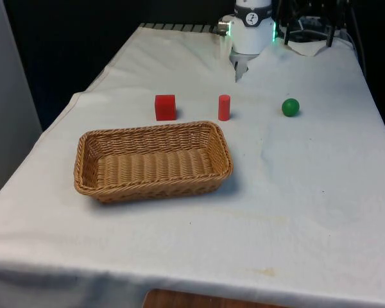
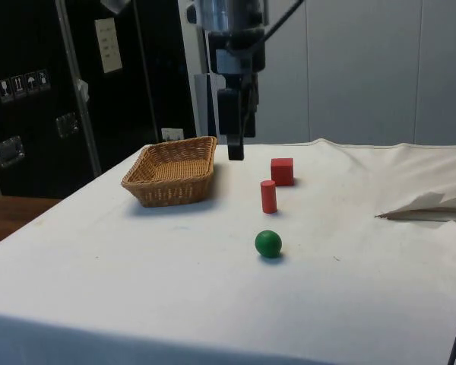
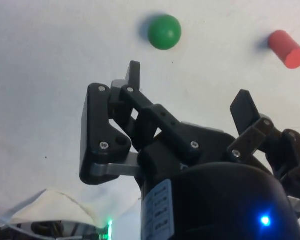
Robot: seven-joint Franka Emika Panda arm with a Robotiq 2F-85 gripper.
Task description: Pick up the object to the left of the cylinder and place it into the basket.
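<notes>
three small things stand in a row on the white-clothed worktop [image 1: 295, 192]: a red cube [image 1: 165, 107] at the front view's left, a red cylinder [image 1: 224, 107] upright in the middle, and a green ball [image 1: 290, 107] at the front view's right, each well apart from its neighbour. the cube (the thing to the left of the cylinder) rests on the cloth, untouched, just behind the far rim of the wicker basket [image 1: 83, 163], which lies nearer the camera in the front view and holds nothing. in the side view the cube [image 2: 282, 171] sits beyond the cylinder [image 2: 268, 196], the ball [image 2: 268, 243] nearest the camera, and the basket [image 2: 171, 169] off towards the dark cabinets. the end effector [image 2: 235, 148] hangs above the worktop, pointing straight down, clear of every object; in the front view it [image 1: 239, 69] is behind the row, near the ball's line. in the wrist view its fingers [image 3: 133, 75] stand apart with nothing between them, the ball [image 3: 164, 31] and cylinder [image 3: 287, 48] lying on the cloth beyond the end effector [image 3: 187, 95].
</notes>
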